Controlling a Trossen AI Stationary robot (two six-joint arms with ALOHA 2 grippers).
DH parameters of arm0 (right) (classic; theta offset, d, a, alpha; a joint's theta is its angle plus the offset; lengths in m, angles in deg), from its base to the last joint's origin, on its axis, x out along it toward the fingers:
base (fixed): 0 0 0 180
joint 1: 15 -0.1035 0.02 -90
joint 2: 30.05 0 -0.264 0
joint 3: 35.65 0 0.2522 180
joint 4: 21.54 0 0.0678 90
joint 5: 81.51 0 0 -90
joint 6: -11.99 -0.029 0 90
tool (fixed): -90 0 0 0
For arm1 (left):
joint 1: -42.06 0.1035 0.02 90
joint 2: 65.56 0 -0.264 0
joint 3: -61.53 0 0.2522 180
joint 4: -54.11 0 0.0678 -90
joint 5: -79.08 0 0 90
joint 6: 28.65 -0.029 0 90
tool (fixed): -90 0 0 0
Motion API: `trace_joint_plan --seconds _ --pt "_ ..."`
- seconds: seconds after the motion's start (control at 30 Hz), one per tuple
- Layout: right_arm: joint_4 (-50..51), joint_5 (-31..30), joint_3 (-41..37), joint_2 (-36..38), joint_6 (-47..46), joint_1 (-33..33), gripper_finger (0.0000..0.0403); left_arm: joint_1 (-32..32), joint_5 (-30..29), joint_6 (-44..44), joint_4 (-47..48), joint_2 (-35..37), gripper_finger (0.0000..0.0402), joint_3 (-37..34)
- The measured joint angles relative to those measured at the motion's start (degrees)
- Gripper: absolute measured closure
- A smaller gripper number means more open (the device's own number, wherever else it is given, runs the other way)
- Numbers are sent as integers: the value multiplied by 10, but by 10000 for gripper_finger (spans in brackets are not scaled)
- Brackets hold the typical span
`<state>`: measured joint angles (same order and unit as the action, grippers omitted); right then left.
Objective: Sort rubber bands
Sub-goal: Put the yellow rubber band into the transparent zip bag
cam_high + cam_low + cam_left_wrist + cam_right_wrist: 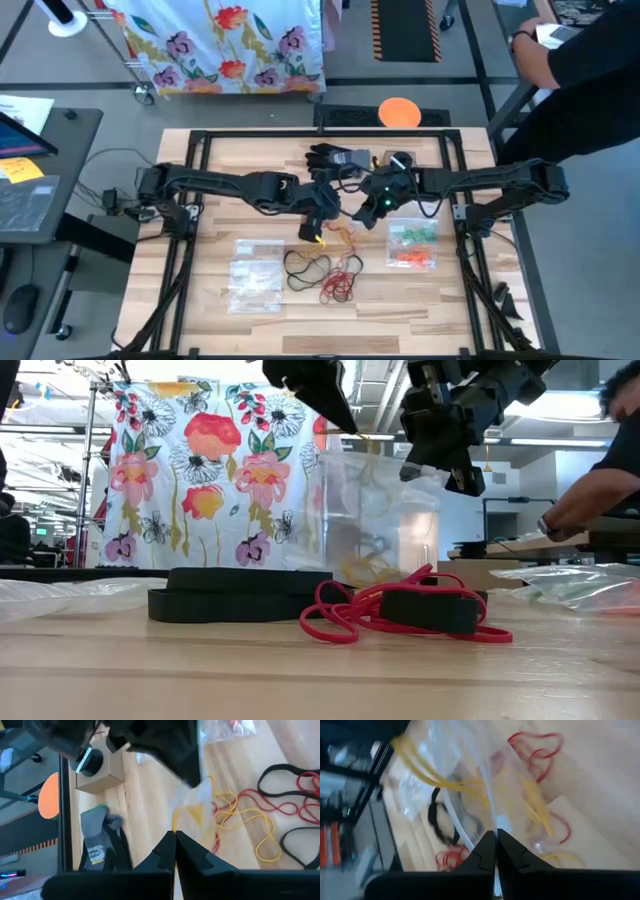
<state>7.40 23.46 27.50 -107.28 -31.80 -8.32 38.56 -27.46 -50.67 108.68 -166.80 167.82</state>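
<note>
The left (318, 222) gripper pinches a yellow rubber band and the right (372, 208) gripper a clear plastic bag (375, 510) shut-fingered above the yellow rubber bands (250, 827); holding its mouth wide should ease filling.

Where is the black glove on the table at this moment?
In the high view, the black glove lies at the far middle of the table, near the orange disc, behind both grippers and away from the rubber bands.

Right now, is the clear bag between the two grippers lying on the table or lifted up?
Lifted up. In the low view the clear bag hangs above the table, pinched by the right gripper.
</note>
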Motion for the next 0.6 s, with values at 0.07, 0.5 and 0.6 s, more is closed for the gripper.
trace_joint_plan --seconds 0.07,0.5,0.6 --pt "-5 32 0 0 -3 8 397 0 -1 4 16 -4 401 -2" --pt "-5 28 0 0 -34 36 397 -2 23 14 20 -14 401 -2" --pt "-9 25 0 0 -24 41 397 2 24 21 12 -21 401 -2"
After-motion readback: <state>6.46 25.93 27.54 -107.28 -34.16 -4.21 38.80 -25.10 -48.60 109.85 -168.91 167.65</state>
